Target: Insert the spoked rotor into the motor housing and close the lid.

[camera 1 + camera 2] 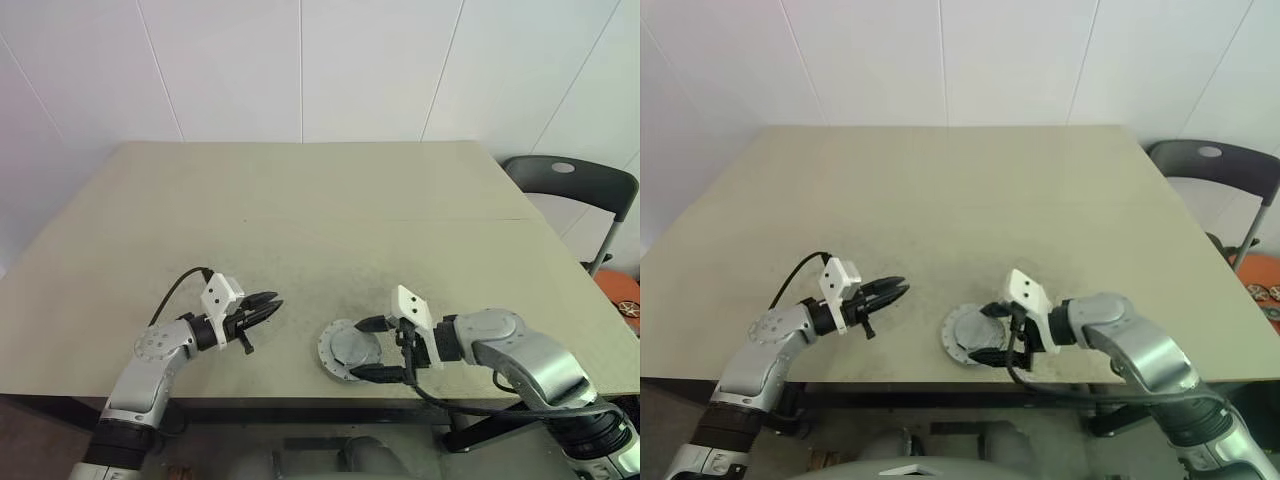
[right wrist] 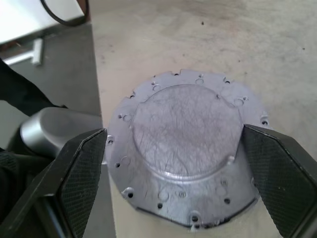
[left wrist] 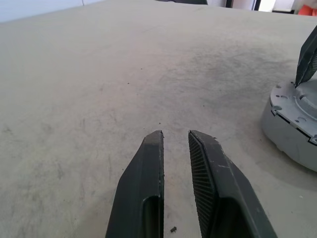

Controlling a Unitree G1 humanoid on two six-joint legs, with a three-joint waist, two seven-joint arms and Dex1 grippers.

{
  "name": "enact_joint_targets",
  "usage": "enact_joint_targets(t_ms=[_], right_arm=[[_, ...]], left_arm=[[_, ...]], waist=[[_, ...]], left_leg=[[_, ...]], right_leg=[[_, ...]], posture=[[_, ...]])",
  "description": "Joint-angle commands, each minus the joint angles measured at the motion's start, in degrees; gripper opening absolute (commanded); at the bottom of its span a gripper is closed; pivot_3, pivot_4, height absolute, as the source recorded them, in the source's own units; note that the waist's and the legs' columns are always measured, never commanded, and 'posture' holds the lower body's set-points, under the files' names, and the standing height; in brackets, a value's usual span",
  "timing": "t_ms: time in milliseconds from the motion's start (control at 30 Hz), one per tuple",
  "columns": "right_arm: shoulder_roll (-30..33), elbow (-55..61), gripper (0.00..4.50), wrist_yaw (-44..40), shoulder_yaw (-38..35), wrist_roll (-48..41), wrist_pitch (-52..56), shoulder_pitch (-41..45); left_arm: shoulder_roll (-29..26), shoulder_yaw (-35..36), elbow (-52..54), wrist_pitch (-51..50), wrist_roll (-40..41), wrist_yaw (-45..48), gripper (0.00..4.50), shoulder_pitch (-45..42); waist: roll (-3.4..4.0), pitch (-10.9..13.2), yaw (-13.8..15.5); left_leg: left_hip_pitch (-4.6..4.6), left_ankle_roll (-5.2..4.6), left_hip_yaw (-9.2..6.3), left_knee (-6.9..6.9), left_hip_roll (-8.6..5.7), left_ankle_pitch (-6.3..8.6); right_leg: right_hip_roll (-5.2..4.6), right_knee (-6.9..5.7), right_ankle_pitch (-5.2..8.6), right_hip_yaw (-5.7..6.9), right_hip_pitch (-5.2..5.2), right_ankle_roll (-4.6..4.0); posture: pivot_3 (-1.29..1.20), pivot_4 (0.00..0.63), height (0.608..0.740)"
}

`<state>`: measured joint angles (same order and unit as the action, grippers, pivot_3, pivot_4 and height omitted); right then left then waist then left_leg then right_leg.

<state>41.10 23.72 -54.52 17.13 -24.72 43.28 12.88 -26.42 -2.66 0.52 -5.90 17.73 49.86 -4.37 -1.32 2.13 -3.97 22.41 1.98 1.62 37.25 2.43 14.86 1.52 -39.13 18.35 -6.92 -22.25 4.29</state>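
1. Near the table's (image 1: 300,220) front edge sits the lid (image 2: 185,148), notched rim up, covering the motor housing (image 3: 287,136).
2. Right gripper (image 1: 380,349) hovers spread wide, one finger either side of the lid, not touching.
3. Left gripper (image 1: 262,308), fingers slightly open and empty, hangs well apart, over bare tabletop.

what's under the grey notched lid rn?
The flat grey notched lid sits on a squat grey round housing on the beige table. The housing's side wall shows; its inside is covered, so windings and rotor can't be confirmed.
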Motion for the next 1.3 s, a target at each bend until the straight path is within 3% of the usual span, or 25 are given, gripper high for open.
enact_joint_targets(t_ms=[33,233,333,433,667,767,867,1300], right_arm=[[-2.10,6.72,4.49,3.73,1.43,-0.49,4.98,3.50],[-4.85,12.51,4.49,8.49,1.03,-3.94,16.13,9.72],[-3.62,12.51,3.85,8.29,0.15,-5.22,18.30,11.48],[-1.12,11.60,2.93,6.39,-0.10,-5.85,17.84,11.48],[1.10,8.52,2.93,4.84,-1.21,-4.67,11.30,8.27],[1.16,8.95,3.55,4.84,-1.09,-4.54,10.06,7.05],[0.89,9.71,4.44,4.92,-0.09,-4.40,9.28,6.48],[-2.68,1.97,4.49,6.09,7.25,5.16,1.02,8.78]], left_arm=[[-0.07,0.45,0.75,0.70,-0.16,-0.22,0.92,-0.84],[-0.16,0.92,0.74,0.91,-0.34,-0.69,0.92,-0.77],[-0.18,1.01,0.92,0.97,-0.34,-0.83,0.92,-0.64],[-0.15,0.96,0.88,1.01,-0.43,-0.93,0.92,-0.70],[0.05,0.51,0.89,0.89,-0.55,-1.13,0.92,-0.88],[0.27,0.27,1.02,0.74,-0.61,-1.18,0.92,-0.91],[0.28,0.28,1.03,0.67,-0.53,-1.01,0.92,-0.98],[-3.61,1.37,7.88,-2.88,5.37,5.62,0.92,3.24]], waist=[[0.01,0.00,0.01],[0.00,0.00,0.05],[-0.02,-0.01,0.14],[-0.03,-0.01,0.10],[-0.03,-0.01,-0.01],[-0.03,-0.01,0.02],[-0.03,-0.01,0.03],[-0.03,-0.01,0.00]], left_leg=[[0.00,0.00,0.00,-0.01,0.01,0.00],[0.03,0.00,-0.01,-0.01,0.00,0.00],[0.03,0.00,-0.01,0.00,0.00,0.00],[0.03,0.00,0.00,0.00,-0.03,0.00],[0.03,0.00,0.00,-0.01,-0.02,0.00],[0.03,0.00,0.00,-0.01,-0.02,0.00],[0.03,0.00,0.00,0.00,-0.02,0.00],[0.02,0.00,0.00,0.01,-0.01,0.00]], right_leg=[[0.00,-0.01,0.00,0.00,-0.01,0.00],[-0.04,-0.01,0.00,0.00,-0.02,0.00],[-0.05,0.00,0.00,0.01,-0.01,0.00],[-0.06,0.01,0.01,0.01,-0.01,-0.01],[-0.04,0.01,0.00,0.02,-0.01,0.00],[-0.02,0.01,0.00,0.02,-0.01,0.00],[-0.03,0.01,0.00,0.02,0.00,0.00],[-0.05,0.00,0.01,0.01,0.00,-0.01]], posture=[[0.00,0.000,0.740],[0.00,0.000,0.740],[0.00,0.000,0.740],[0.00,0.000,0.740],[0.00,0.000,0.740],[0.00,0.000,0.740],[0.00,0.000,0.740],[0.00,0.000,0.740]])
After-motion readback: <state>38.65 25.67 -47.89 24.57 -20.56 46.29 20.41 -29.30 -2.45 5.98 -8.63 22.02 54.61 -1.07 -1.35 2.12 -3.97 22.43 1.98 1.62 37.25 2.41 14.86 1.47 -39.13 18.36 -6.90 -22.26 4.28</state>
